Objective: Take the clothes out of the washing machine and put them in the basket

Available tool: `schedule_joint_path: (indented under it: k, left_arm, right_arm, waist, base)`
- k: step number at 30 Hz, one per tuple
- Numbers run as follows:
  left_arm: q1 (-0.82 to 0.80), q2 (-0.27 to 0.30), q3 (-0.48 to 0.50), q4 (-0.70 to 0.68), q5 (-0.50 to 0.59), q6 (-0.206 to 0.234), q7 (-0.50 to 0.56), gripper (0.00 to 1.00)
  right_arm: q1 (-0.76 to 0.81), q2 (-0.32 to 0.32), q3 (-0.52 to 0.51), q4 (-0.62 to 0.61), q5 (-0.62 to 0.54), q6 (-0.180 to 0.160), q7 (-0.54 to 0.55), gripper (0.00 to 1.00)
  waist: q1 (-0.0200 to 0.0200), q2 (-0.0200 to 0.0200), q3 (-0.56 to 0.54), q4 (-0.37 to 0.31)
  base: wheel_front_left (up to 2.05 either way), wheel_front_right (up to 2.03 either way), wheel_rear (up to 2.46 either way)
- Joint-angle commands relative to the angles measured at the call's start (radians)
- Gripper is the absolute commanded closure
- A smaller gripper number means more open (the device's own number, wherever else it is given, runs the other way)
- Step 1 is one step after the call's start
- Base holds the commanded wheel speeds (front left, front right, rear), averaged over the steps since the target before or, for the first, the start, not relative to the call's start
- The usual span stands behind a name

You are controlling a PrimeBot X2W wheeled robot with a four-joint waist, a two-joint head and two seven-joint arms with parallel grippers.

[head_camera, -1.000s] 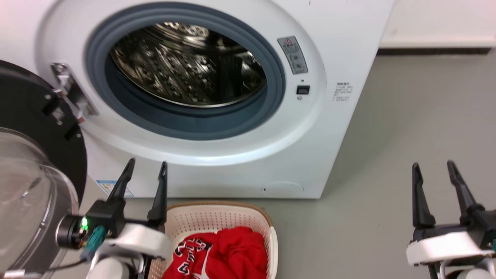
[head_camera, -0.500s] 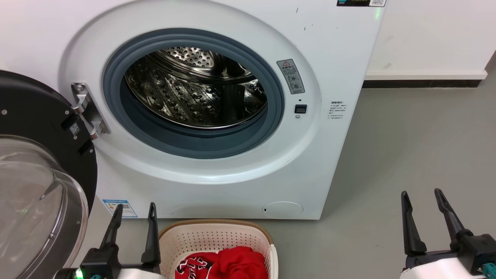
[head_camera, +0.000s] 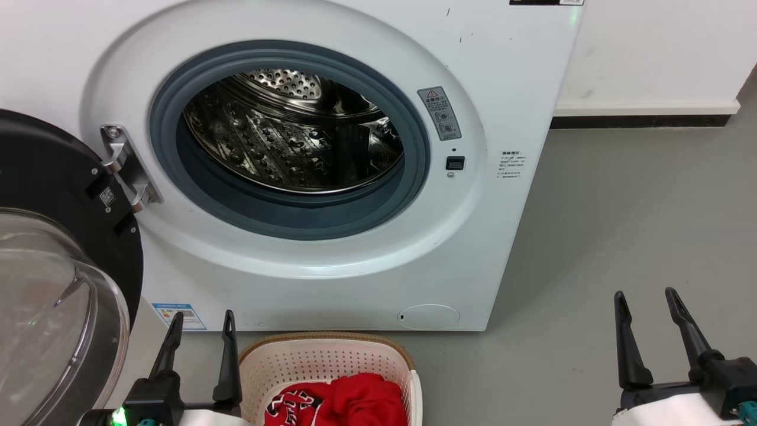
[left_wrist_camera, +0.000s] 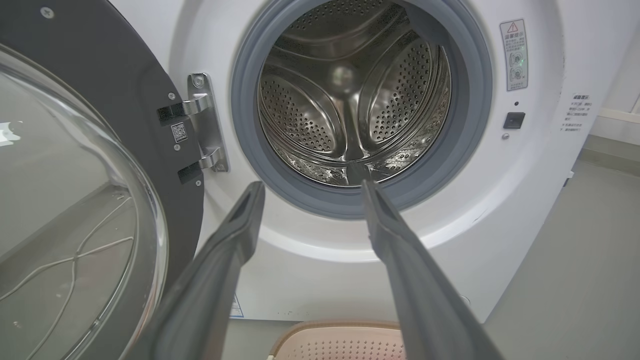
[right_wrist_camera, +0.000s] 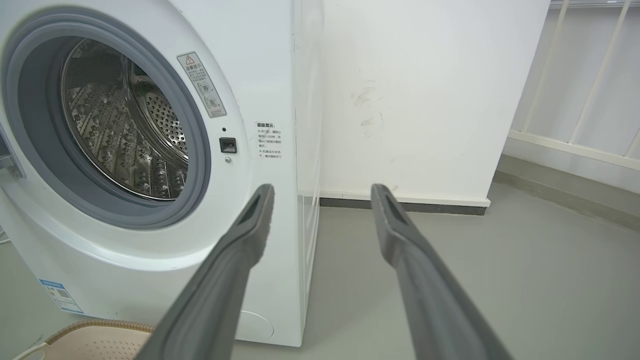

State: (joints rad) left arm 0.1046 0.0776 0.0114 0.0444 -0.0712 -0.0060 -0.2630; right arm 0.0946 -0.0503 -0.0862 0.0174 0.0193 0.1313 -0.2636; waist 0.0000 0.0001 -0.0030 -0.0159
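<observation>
Before me on the grey floor point(head_camera: 621, 207) stands the white washing machine point(head_camera: 520, 77), its glass door point(head_camera: 53, 296) swung open at my left, the perforated steel drum point(head_camera: 295, 148) in plain sight. Just below, the red clothes point(head_camera: 361, 402) lie heaped in the cream basket point(head_camera: 325, 339), one lettered black and white. My left hand point(head_camera: 203, 315) hovers beside the basket's left rim, fingers spread, holding nothing; my right hand point(head_camera: 644, 293) hangs well apart over the floor, likewise spread.

Glossy white panels clad the washing machine point(head_camera: 520, 89), its perforated steel drum point(head_camera: 266, 148) polished bright inside a matt grey rubber ring point(head_camera: 284, 220); soft red cloth clothes point(head_camera: 361, 403) lie in the cream plastic basket point(head_camera: 307, 367).
</observation>
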Motion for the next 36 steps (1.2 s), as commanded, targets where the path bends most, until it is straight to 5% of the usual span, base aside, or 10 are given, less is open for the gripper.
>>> schedule_joint_path:
  k: [1,11,12,16,36]
  left_arm:
    - [-0.007,-0.005,0.006,0.002,0.005,-0.002,-0.003,0.0]
    - [-0.013,-0.014,0.024,0.015,0.01,-0.011,-0.003,0.0]
    - [-0.014,-0.015,0.024,0.015,0.012,-0.013,-0.003,1.0]
    - [0.003,-0.022,0.025,0.051,0.005,-0.012,0.008,1.0]
    - [-0.055,-0.023,0.046,0.089,-0.393,-0.041,0.104,1.0]
  right_arm:
    - [-0.007,0.0,0.0,-0.001,-0.001,-0.001,-0.002,0.0]
    - [-0.014,0.0,0.0,0.004,-0.002,-0.001,-0.002,0.0]
    - [-0.014,0.0,0.001,0.005,-0.004,-0.001,-0.002,1.0]
    - [0.009,0.002,0.002,0.036,0.004,0.0,0.002,1.0]
    - [-0.049,-0.005,0.002,0.084,0.42,0.0,0.093,1.0]
  waist:
    - [0.0,-0.0001,0.0,-0.001]
    - [0.0,-0.0001,0.001,-0.003]
    - [0.0,-0.0001,0.001,-0.004]
    - [0.0001,-0.0001,0.001,-0.004]
    - [0.0001,-0.0001,0.002,-0.001]
  base:
    - [0.0,0.0,0.0]
    - [0.0,0.0,0.0]
    - [0.0,0.0,0.0]
    - [0.0,0.0,0.0]
    - [0.0,0.0,0.0]
